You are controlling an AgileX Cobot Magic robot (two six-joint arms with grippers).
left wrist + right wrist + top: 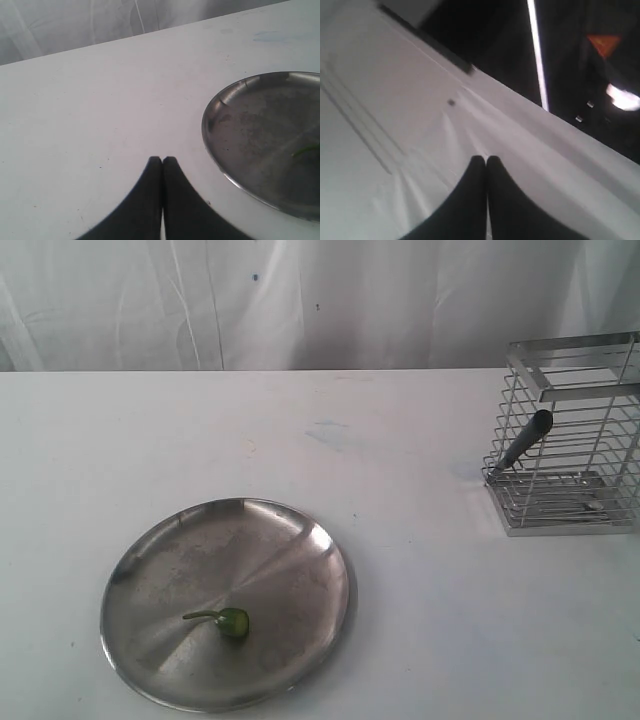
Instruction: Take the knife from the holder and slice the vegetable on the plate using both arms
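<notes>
While neither arm shows in the wide view, the left end effector (162,159) has its dark tapered tips pressed together on nothing, poised over bare white tabletop (400,460) just beside the plate (170,540). That plate is a broad, shallow steel dish, dull and smeared, with a raised rim. It looks slick, so anything pushed on it could skid. Toward its near edge lies the vegetable (230,621), a small glossy green chili with a thin curved stem. It looks light, rounded and likely to roll, so I would pin it gently near the stem end. Well to the right of the plate and farther back, the knife (527,440) leans in the holder (570,344), matte black handle up, tip low. It seems slim, stiff and light, and the handle is the only sensible place to grip. The holder is an open chrome wire grid, probably light enough to shift. The right end effector (486,158) is likewise closed and empty, facing white cloth (395,125). Where it sits relative to the plate I cannot tell.
</notes>
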